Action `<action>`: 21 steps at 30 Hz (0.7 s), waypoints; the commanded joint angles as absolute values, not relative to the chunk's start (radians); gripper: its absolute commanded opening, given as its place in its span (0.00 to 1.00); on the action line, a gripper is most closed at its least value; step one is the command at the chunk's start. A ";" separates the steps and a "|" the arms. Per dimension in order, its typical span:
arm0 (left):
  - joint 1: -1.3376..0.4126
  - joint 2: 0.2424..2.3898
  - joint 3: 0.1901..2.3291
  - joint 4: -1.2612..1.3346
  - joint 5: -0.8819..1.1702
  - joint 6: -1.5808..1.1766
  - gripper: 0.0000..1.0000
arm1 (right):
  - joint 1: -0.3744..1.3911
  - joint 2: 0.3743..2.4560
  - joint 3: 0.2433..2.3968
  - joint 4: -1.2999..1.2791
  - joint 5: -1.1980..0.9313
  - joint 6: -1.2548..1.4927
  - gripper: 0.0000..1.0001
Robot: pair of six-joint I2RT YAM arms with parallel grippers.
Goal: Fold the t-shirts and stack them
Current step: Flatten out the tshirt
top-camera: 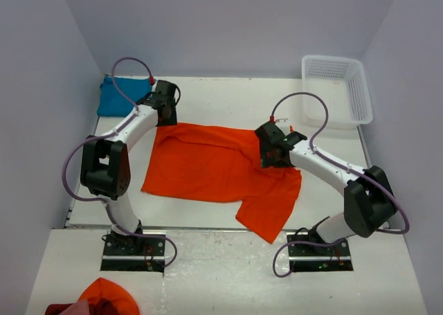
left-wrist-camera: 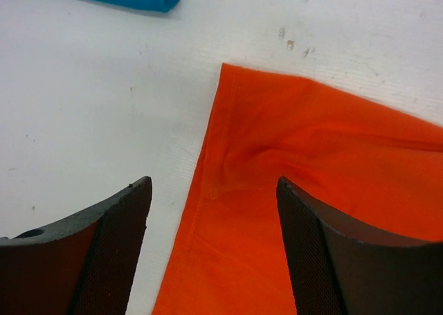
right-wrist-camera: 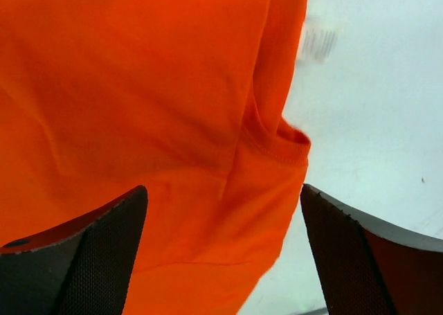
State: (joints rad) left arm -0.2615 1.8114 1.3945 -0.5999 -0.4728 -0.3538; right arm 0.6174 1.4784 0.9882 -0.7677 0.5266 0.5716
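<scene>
Both arms are over the bright orange cotton t-shirt (top-camera: 214, 166), which lies spread across the middle of the white tabletop (top-camera: 228, 97). The left tool (left-wrist-camera: 211, 190) has its jaws apart, straddling the shirt's corner at the upper left of the cloth, nothing clamped. The right tool (right-wrist-camera: 223, 190) is wide apart too, hanging over the stitched hem at the shirt's right edge, gripping nothing.

I'd say a fold is being set up here. To do it well, each tool should drop squarely and pinch only the very edge, catching every layer. Then both lift together, keep the cloth taut between them, and lay it over so the edges line up.

The shirt isn't flat yet: a creased ridge runs across its upper part, and one short sleeve (top-camera: 266, 221) juts out toward the lower right. The teal-blue t-shirt (top-camera: 118, 97) sits as a compact bundle in the upper left, well apart from the orange one.
</scene>
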 commanded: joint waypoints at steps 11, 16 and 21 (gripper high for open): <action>-0.177 1.974 1.511 -0.506 -0.227 -0.339 0.38 | 0.292 1.819 1.525 -0.706 0.307 0.318 0.54; -0.155 1.979 1.499 -0.485 -0.152 -0.330 0.31 | 0.236 1.888 1.551 -0.701 0.266 0.296 0.54; -0.147 2.008 1.519 -0.498 -0.147 -0.319 0.31 | 0.203 1.928 1.562 -0.693 0.235 0.298 0.51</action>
State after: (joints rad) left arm -0.1509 1.9953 1.4940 -0.5236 -0.1848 -0.3443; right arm 0.2230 1.9251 1.5135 -0.6956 0.2684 0.3149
